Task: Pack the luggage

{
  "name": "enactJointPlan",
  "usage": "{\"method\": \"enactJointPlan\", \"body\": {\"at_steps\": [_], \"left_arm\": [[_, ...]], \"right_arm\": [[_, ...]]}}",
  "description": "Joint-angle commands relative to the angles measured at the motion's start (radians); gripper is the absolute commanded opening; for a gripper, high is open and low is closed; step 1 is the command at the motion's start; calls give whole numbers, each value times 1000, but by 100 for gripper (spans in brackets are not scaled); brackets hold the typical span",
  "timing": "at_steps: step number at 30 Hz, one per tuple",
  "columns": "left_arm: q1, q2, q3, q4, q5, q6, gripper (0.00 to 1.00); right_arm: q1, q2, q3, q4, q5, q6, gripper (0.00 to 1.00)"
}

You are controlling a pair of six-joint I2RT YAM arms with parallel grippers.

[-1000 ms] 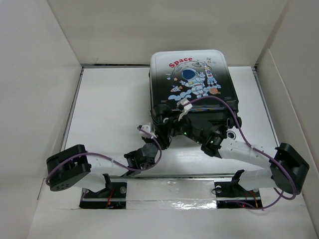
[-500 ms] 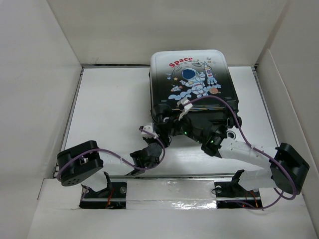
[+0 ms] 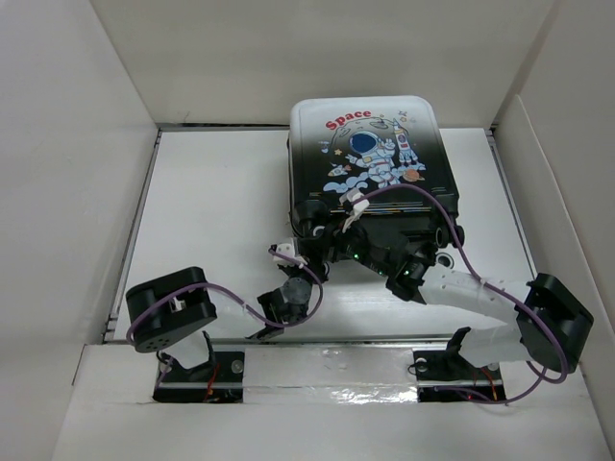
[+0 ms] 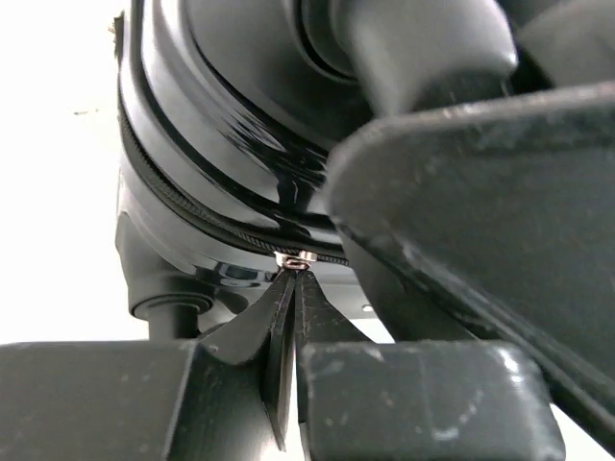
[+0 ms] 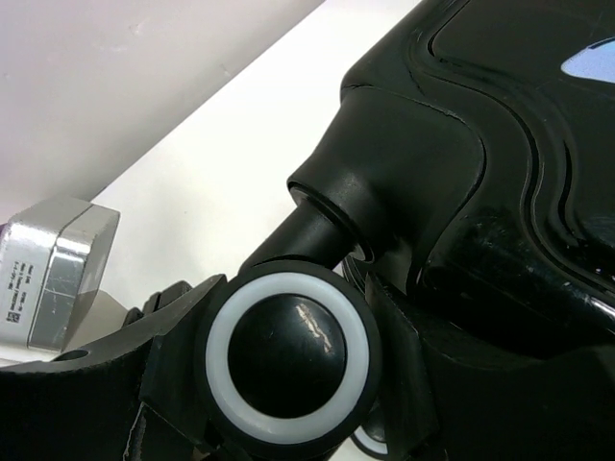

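The left arm's fingers [image 4: 281, 317] are pinched shut on the small metal zipper pull [image 4: 298, 257] at the seam [image 4: 192, 206] of the luggage [image 3: 370, 163], which lies flat and closed on the surface [image 3: 211, 211], astronaut print up and wheels toward the arms; the right arm's fingers [image 5: 168, 375] clasp a white-ringed wheel [image 5: 288, 357] from both sides, apparently to brace the case. The hold on the pull is only at the very tips, so a tug off the line of the seam could let it slip free; if the wheel swivels in the right fingers, the case may slide instead of unzipping.
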Motion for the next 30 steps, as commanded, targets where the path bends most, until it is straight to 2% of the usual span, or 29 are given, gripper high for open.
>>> {"method": "enactJointPlan", "body": {"at_steps": [1,5,12,16,20,21,22,25,30], "left_arm": [[38,-27,36,189,-60,19,0],[81,-61,-48,253,-21,-18,0],[132,-168,-160,161,-7,-44,0],[121,-178,-223,212,194,-25,0],[58,-144,-202,229,259,48,0],[44,-124,-197,232,260,50,7],[44,-110,-191,253,269,48,22],[44,-64,-165,276,282,48,40],[44,6,-116,332,285,77,41]], "right_arm": [[57,-10,52,112,-175,59,10],[57,-15,60,103,-172,53,9],[57,-44,31,94,-110,47,8],[57,-49,37,75,-106,35,9],[57,-33,52,74,-107,30,9],[57,-30,55,74,-109,27,9],[57,-26,58,74,-110,29,9],[57,-16,66,81,-120,30,9],[57,4,80,87,-146,39,8]]}}
